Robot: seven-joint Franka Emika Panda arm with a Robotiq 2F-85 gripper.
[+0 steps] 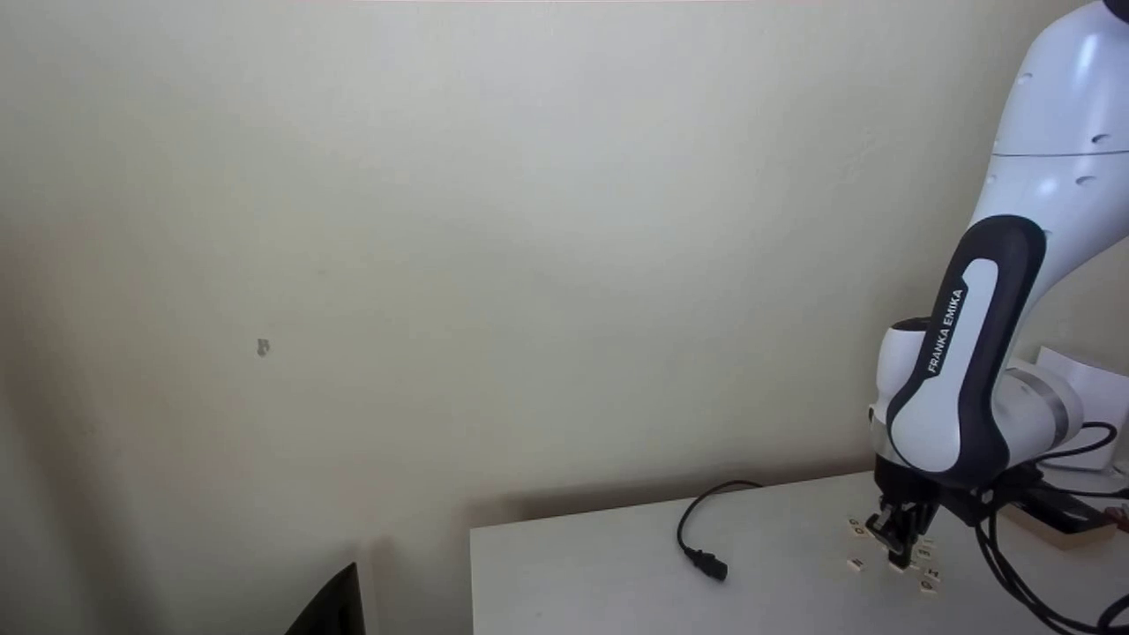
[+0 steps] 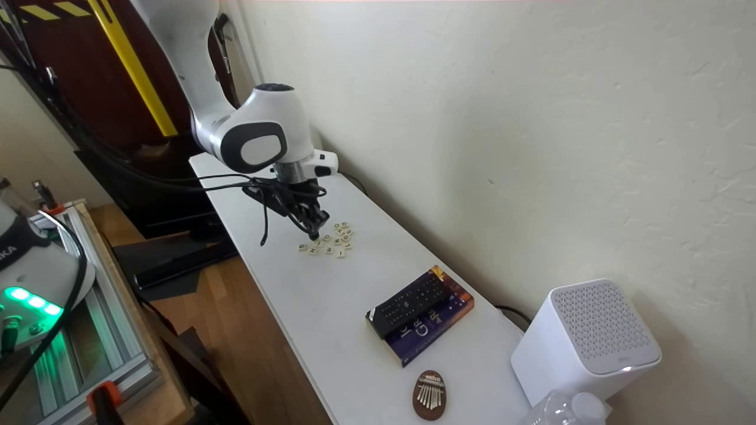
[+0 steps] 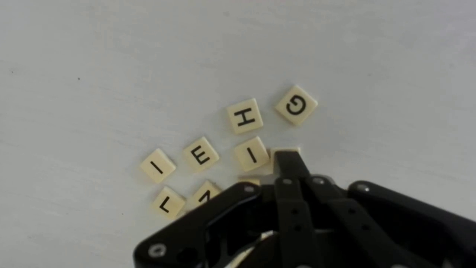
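Toward the left end of the desk (image 1: 600, 564), in an exterior view, a black cord (image 1: 708, 565) comes in from the edge along the wall (image 1: 529, 265) and ends short of the letter tiles (image 2: 338, 241). Next right, claw (image 3: 293, 163): fingers clenched together, nothing seen between them, tips down at the tiles, which lie between the desk's wall edge and open edge.

Wrist view, left to right: I tile (image 3: 158, 166), L tile (image 3: 168, 203), E tile (image 3: 201, 154), half-hidden N-or-Z tile (image 3: 205, 190), H tile (image 3: 245, 116), second I tile (image 3: 251, 153), covered tile (image 3: 282, 149) under the fingertips, G tile (image 3: 296, 105). Can't tell if the tips press the covered tile or only overlap it.

Further right, exterior view: remote (image 2: 410, 301) on a book (image 2: 428, 330), thumb piano (image 2: 430, 395), speaker (image 2: 585, 336) by the wall edge, bottle (image 2: 555, 413) beside it, partly in view.

Step in hand, my read: closed-tip work among the tiles, at or just above the covered one. Next move probably calls for short, low motion that spares neighbours; any pickup would first need fingers parted and lined up with one tile's sides.
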